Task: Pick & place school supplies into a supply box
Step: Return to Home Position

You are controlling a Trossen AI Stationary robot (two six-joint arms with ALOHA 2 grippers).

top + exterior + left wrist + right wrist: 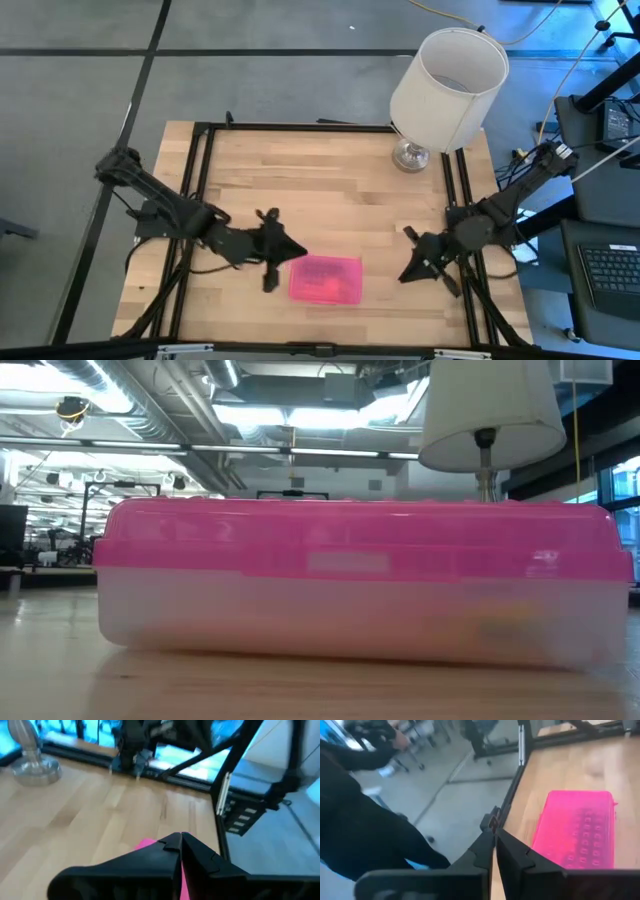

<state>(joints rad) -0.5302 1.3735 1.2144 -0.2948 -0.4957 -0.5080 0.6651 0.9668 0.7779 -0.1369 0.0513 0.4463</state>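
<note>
The supply box (325,279) lies flat on the wooden table near its front edge. Its pink lid (360,535) is down on the clear base (300,610). A yellowish thing (500,626) shows dimly through the base, and no other school supplies show. My left gripper (301,256) (181,837) hangs shut and empty above the table, just left of the box, whose pink edge (147,844) shows behind its fingers. My right gripper (405,272) (494,827) hangs shut and empty to the right of the box (577,832), clear of it.
A lamp with a white shade (447,78) stands on its metal foot (410,155) at the table's far right corner. A black frame rail (300,127) runs around the table top. Bare wood (320,190) lies between the box and the lamp.
</note>
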